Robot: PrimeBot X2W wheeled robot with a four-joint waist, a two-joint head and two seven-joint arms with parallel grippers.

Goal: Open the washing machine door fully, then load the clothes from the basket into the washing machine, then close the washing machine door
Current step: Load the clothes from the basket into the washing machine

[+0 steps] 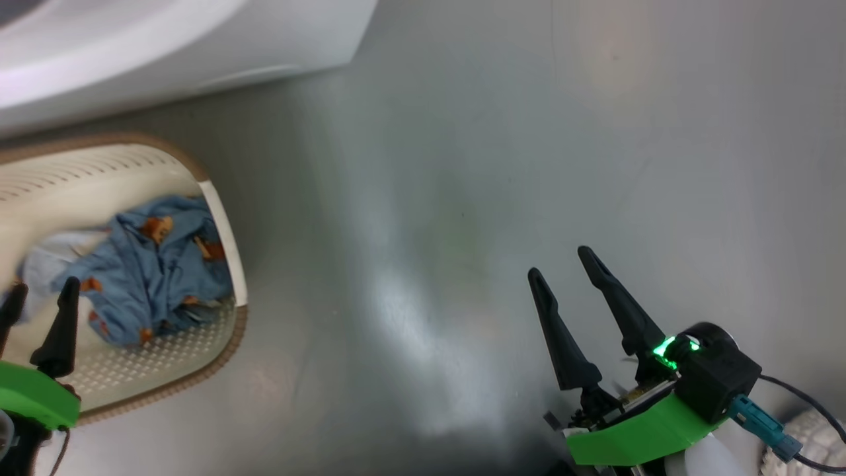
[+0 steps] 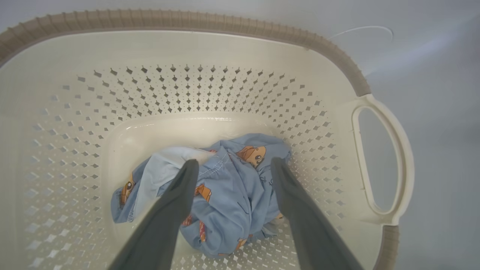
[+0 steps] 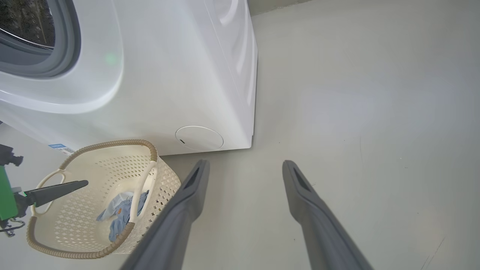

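The cream perforated basket (image 1: 99, 178) stands on the floor in front of the white washing machine (image 1: 165, 46). Light-blue clothes (image 1: 158, 264) with orange figures lie crumpled on its bottom. My left gripper (image 1: 43, 289) hangs over the basket, open. In the left wrist view the left gripper (image 2: 234, 162) points down at the clothes (image 2: 228, 195), its fingers spread to either side of the heap and holding nothing. My right gripper (image 1: 560, 263) is open and empty above bare floor, right of the basket. The washing machine door is out of view; the drum opening's grey seal (image 3: 63, 48) shows uncovered.
The machine's front (image 3: 180, 75) carries a round white cap (image 3: 198, 138) low down and a blue label (image 3: 58, 147), just behind the basket's brown rim (image 3: 112, 143). Grey floor (image 3: 356, 112) stretches to the machine's right. A cable and a white object (image 1: 809, 436) lie by the right wrist.
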